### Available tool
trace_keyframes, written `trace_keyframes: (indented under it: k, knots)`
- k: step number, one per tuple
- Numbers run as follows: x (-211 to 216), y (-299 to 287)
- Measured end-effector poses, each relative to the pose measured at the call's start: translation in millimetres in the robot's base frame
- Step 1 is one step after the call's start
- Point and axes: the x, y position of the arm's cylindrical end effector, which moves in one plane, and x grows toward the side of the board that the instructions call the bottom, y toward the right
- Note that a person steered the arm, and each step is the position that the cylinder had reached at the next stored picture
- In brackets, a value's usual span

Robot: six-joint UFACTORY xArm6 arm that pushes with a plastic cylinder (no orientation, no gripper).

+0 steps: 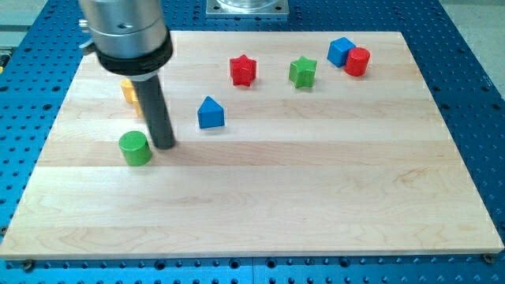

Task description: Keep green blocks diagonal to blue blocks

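Green cylinder (pixel 136 148) – smooth, glossy – beside my tip (pixel 164 145) on pale wood.

No text, label, brand, number or sign can be read in this view. The wooden tabletop (pixel 260 205) carries no writing, and the coloured blocks have plain faces without any letters or marks. The blue perforated base (pixel 473 95) around it and the dark rod (pixel 155 106) are also without any readable marking.

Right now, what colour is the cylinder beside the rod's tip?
Green: the green cylinder, seen in the camera view.
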Motion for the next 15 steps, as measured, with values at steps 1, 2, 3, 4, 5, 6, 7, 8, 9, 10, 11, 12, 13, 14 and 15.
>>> trace_keyframes:
  k: [1, 2, 3, 4, 5, 6, 7, 8, 9, 10, 11, 12, 13, 14, 15]
  knots:
    - [-29, 21]
    - [-39, 82]
    - [5, 115]
    - [-37, 250]
    - [-121, 359]
    - [-200, 363]
    - [-221, 303]
    - [-220, 264]
    - [-187, 264]
    - [-131, 254]
    - [-76, 258]
    - [-53, 270]
    - [-28, 269]
    - [3, 226]
    - [20, 189]
